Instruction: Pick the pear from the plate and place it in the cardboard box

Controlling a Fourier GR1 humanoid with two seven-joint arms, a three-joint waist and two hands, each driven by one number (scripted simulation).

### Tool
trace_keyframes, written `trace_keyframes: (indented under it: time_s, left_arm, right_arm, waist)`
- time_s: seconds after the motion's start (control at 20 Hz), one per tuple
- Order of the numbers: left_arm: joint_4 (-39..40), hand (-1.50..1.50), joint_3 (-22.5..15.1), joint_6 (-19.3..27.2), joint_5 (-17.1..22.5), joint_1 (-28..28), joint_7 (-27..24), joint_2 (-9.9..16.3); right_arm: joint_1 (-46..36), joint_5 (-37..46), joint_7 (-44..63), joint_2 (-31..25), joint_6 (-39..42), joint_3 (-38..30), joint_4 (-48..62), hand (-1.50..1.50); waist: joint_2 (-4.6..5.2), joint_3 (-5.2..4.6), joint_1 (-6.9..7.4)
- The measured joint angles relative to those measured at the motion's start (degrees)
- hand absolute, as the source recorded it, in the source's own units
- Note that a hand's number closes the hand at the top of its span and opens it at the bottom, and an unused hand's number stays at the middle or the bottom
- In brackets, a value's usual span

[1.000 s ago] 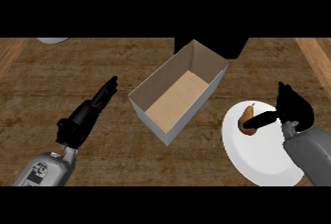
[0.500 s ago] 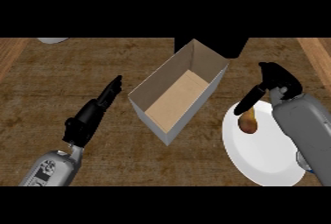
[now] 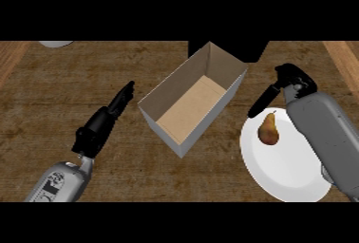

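The pear (image 3: 268,131) is seen lying on the white plate (image 3: 280,166) at the right of the wooden table (image 3: 105,71), untouched. The right hand (image 3: 291,83) is held above the plate's upper edge, fingers straight and holding nothing. The left hand (image 3: 105,121) is stretched flat, open, beside the cardboard box (image 3: 193,102).

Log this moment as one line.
pear on plate | right hand open above pear, no grasp | left hand open beside cardboard box
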Motion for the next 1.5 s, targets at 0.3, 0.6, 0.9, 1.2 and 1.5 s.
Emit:
trace_keyframes:
  time_s: [0.3,0.6,0.9,1.2,1.5]
  left_arm:
    - [-1.9,0.0,-0.1,-0.3,-0.4,1.8,0.6,-0.1]
    - [-1.7,0.0,1.0,-1.2,-0.3,2.3,0.2,-0.1]
    - [-1.5,0.0,2.8,-2.8,-0.3,2.7,-0.2,0.2]
    - [-0.6,0.0,2.4,-2.3,-2.1,1.4,0.4,-2.0]
    - [-1.4,0.0,3.1,-2.9,-2.7,2.3,0.5,-2.2]
  right_arm:
    - [1.1,0.8,-1.0,1.4,-0.1,-0.1,4.5,-1.5]
    - [3.3,2.3,-2.0,3.1,-0.6,0.1,7.0,-1.5]
    - [3.1,4.9,-3.2,4.0,-1.0,-0.5,7.9,-1.5]
    - [3.6,6.2,-4.2,5.1,-0.7,-1.4,10.2,-1.5]
    - [5.4,6.2,-4.6,6.4,-0.3,-2.3,11.2,-1.5]
  waist:
    - [-0.01,0.05,0.11]
    - [0.0,0.08,-0.2]
    - [0.02,0.08,-0.19]
    - [0.07,0.09,-0.31]
    - [0.02,0.09,-0.28]
